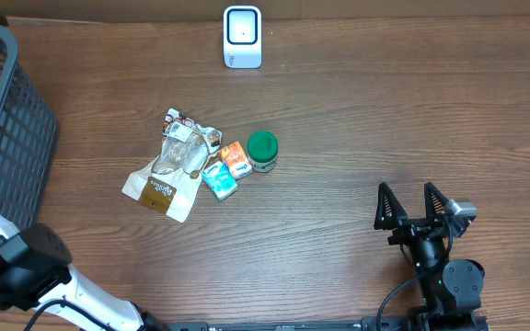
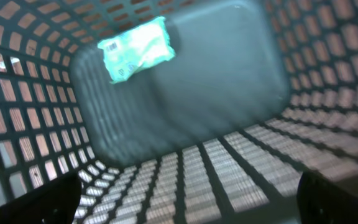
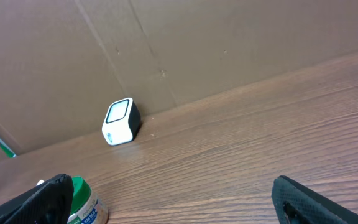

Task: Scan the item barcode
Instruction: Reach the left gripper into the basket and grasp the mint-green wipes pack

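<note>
A white barcode scanner stands at the table's far edge and also shows in the right wrist view as the scanner. Mid-table lie a brown pouch, a teal packet, an orange packet and a green-lidded jar. My right gripper hovers open and empty at the near right, with the jar well off to its left. My left gripper is open over the dark basket, above a teal packet whose barcode faces up.
The dark mesh basket fills the table's left edge. My left arm rises from the near left corner. A cardboard wall backs the table behind the scanner.
</note>
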Available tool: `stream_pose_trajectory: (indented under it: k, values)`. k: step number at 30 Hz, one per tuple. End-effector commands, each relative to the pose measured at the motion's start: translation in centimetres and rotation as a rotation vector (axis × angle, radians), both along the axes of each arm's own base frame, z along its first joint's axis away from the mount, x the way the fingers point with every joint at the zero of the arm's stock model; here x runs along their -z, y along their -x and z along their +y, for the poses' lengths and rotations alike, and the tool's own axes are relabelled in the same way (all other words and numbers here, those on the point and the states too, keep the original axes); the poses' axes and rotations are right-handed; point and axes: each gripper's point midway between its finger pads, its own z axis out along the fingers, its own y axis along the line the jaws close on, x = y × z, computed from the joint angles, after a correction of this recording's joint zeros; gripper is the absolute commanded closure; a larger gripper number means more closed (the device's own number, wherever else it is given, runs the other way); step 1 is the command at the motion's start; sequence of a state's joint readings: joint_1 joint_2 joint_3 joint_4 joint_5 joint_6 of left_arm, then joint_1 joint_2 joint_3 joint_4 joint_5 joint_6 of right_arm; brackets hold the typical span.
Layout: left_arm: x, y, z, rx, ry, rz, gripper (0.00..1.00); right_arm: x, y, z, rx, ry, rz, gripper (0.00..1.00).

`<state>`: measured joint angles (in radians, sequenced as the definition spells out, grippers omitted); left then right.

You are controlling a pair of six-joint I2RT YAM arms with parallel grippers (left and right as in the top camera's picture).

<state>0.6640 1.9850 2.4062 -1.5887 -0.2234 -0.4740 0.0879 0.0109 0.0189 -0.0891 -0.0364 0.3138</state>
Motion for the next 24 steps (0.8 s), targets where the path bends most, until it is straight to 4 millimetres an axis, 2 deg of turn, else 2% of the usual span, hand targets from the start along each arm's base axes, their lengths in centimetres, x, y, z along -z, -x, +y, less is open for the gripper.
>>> stream_pose_trajectory:
  k: [1, 11, 17, 21, 24]
  values:
    - [1.7, 0.9, 1.7, -0.053, -0.021, 0.041, 0.00, 0.2, 0.0, -0.1, 0.006, -0.001, -0.004, 0.00]
    - [8.9, -0.9, 4.1, 0.111, -0.043, 0.133, 0.00, 0.2, 0.0, -0.1, 0.006, -0.001, -0.004, 0.00]
    - [12.3, -0.5, 6.1, 0.116, -0.096, 0.178, 0.04, 0.2, 0.0, -0.1, 0.006, -0.001, -0.004, 0.00]
    - [13.4, -0.2, 8.2, 0.110, -0.157, 0.175, 0.17, 0.2, 0.0, -0.1, 0.006, -0.001, -0.004, 0.00]
    - [13.9, -0.1, 9.2, 0.162, -0.186, 0.187, 0.23, 0.2, 0.0, -0.1, 0.006, -0.001, -0.004, 0.00]
